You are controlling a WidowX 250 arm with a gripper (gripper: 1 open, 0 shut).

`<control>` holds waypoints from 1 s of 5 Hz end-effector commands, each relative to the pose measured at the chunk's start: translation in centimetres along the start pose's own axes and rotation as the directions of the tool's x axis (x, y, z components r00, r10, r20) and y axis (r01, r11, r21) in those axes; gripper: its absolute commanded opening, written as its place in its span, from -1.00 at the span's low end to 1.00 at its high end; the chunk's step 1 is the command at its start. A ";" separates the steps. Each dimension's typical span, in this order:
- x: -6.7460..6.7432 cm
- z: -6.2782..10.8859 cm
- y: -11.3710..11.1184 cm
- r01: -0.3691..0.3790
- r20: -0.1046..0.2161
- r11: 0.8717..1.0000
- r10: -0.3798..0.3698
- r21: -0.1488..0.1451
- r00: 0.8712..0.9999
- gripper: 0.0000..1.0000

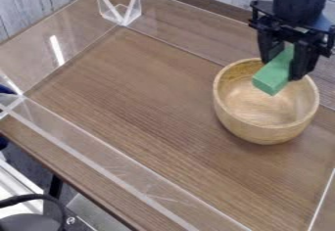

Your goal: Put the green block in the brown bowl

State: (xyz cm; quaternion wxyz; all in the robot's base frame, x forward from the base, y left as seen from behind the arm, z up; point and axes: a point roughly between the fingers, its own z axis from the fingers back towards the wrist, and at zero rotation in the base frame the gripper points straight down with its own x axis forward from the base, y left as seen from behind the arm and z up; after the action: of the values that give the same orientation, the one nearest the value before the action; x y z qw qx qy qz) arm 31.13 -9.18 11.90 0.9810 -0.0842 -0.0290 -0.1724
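Note:
The brown bowl (265, 107) is a round light wooden bowl standing at the right of the table. My gripper (288, 63) hangs just above its far rim, jaws shut on the green block (275, 72). The block is a bright green bar held tilted, with its lower end dipping over the bowl's inside. It hangs free, apart from the bowl's floor. The black fingers (311, 57) clasp the block's upper part on both sides.
A low clear acrylic wall (78, 39) rings the wooden tabletop, with a clear bracket (120, 8) at the far corner. A wide bare stretch of wood grain (131, 108) lies left of the bowl. The near table edge drops off at the bottom left.

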 end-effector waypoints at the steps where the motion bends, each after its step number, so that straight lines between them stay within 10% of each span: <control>1: 0.4 2.8 -0.5 0.036 0.092 0.999 -0.037 0.007 0.995 -1.00; 5: 0.4 -2.3 1.9 -0.004 -0.014 1.000 0.004 0.004 1.000 -1.00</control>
State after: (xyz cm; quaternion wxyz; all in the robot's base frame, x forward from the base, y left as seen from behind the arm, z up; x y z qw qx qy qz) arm 31.41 -8.07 7.68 0.9818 -0.0818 0.0082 -0.1709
